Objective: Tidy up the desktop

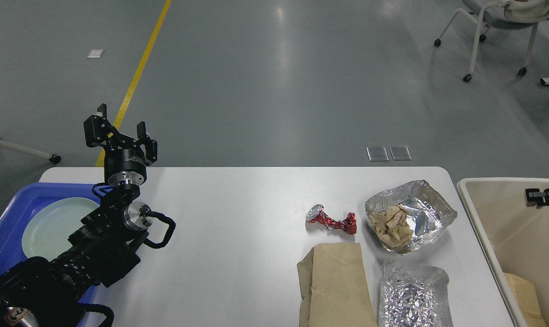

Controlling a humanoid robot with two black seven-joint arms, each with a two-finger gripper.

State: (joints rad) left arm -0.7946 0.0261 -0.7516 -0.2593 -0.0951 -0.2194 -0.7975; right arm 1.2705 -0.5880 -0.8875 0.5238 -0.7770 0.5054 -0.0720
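While raised above the tabletop's (238,218) far left corner, left tool (120,129) released, fingers spread apart, nothing between them. Directly below and near side of that tool: blue plastic tray (11,218) at the tabletop's left edge, pale round plate (51,227) lying inside it, partly hidden by the black arm. Well to the right of the left tool: crushed red can (332,220) lying on its side on bare grey-white surface. Just beyond the can, further right: crumpled foil tray (426,209) holding a wad of brown paper (392,225). Nearer the camera from the can: brown paper bag (335,286) lying flat, cut off by the lower edge, and beside it on the right a flattened foil sheet (412,297).

Right tool (540,196) barely entering at the right edge, over the beige bin (492,231) standing beside the tabletop's right side; seen small and dark, cannot tell whether clenched or released. Inside the bin, near its lower corner, a piece of brown paper (521,295).

Tabletop wide, smooth, with rounded corners, filling the lower half of the view.
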